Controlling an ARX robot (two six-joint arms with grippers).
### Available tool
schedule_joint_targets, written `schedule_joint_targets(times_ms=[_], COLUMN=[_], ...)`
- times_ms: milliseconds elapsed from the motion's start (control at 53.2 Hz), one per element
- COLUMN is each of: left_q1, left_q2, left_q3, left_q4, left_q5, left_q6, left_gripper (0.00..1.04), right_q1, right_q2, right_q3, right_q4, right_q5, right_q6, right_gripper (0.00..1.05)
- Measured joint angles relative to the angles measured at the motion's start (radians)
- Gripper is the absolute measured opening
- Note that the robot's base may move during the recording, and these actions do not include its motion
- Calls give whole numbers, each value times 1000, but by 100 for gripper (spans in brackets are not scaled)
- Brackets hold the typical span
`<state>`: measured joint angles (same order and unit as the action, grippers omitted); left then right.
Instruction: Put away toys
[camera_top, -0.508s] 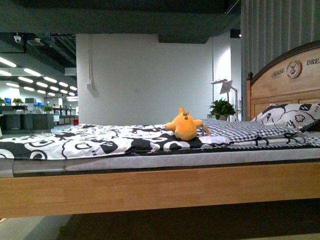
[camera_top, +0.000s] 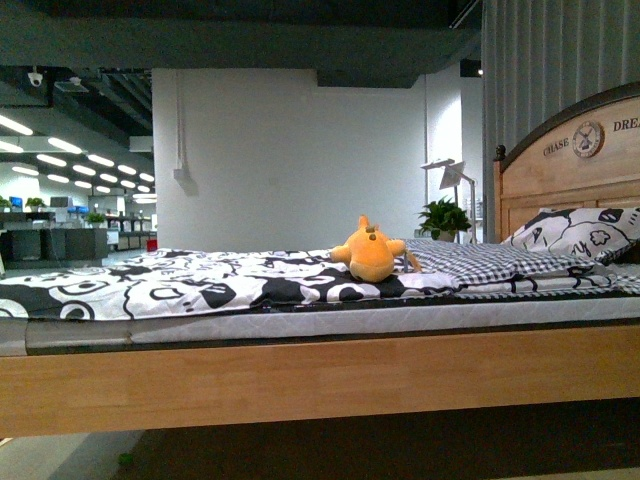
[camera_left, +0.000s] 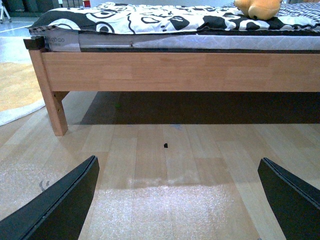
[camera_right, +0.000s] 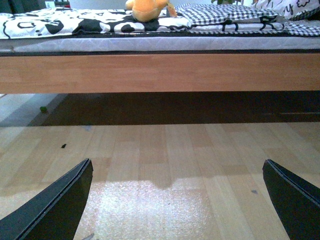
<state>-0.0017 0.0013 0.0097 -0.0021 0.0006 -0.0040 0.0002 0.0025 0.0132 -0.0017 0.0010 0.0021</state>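
Note:
An orange-yellow plush toy (camera_top: 371, 252) with pointed ears lies on the bed's black-and-white cover, just left of a checkered blanket (camera_top: 490, 262). The same toy (camera_left: 258, 8) shows at the edge of the left wrist view, and the toy (camera_right: 145, 9) shows likewise in the right wrist view. Neither arm appears in the front view. My left gripper (camera_left: 177, 200) hangs open low over the wooden floor, well short of the bed, nothing between its fingers (camera_left: 60, 205). My right gripper (camera_right: 177, 200) is also open over the floor, its black fingers (camera_right: 295, 200) spread wide.
A wooden bed frame rail (camera_top: 320, 378) runs across in front of me, with a leg (camera_left: 50, 95) at its foot end and dark space beneath. A headboard (camera_top: 570, 170) with a patterned pillow (camera_top: 580, 232) stands at the right. A lamp and a potted plant (camera_top: 445, 216) sit behind the bed.
The front view has shifted very slightly; the toy sits almost where it did. Nothing was grasped or let go.

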Motion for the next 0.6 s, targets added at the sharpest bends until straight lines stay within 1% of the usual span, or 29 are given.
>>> schedule_joint_targets(times_ms=[602], left_q1=[0], left_q2=[0], left_q3=[0], left_q4=[0], left_q5=[0], left_q6=[0], left_gripper=[99], right_q1=[0], right_q2=[0], right_q3=[0], right_q4=[0], right_q5=[-1], right_q6=[0], right_gripper=[104])
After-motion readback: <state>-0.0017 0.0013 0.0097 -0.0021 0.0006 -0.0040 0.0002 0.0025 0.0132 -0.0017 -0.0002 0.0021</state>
